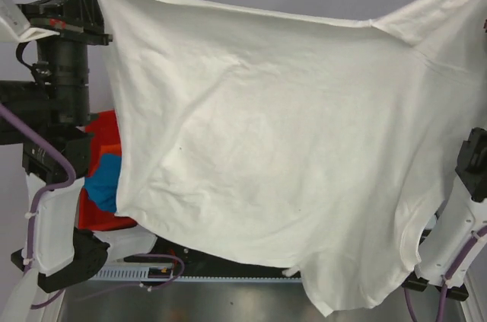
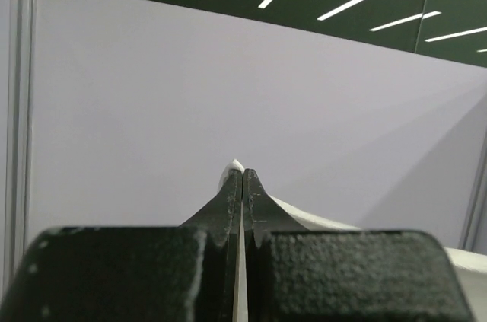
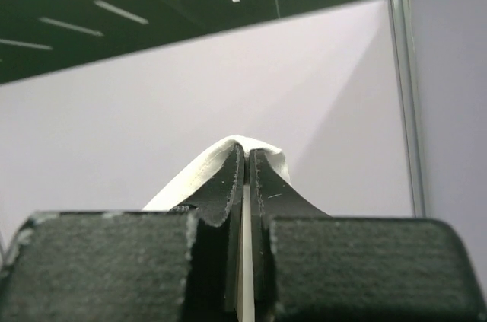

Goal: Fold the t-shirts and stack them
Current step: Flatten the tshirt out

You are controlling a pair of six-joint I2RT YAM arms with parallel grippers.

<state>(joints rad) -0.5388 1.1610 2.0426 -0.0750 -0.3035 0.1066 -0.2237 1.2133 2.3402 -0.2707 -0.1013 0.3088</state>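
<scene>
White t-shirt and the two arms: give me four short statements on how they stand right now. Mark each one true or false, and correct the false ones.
1. The white t-shirt hangs spread out in the air between the two arms. True.
2. The jaws of the left arm stand wide open. False: the left wrist view shows them shut on a bit of the white cloth.
3. The jaws of the right arm are shut on the white t-shirt. True.
4. Green cloth shows past the shirt's lower left edge. False: the cloth there is a blue t-shirt, at the red bin.
</scene>
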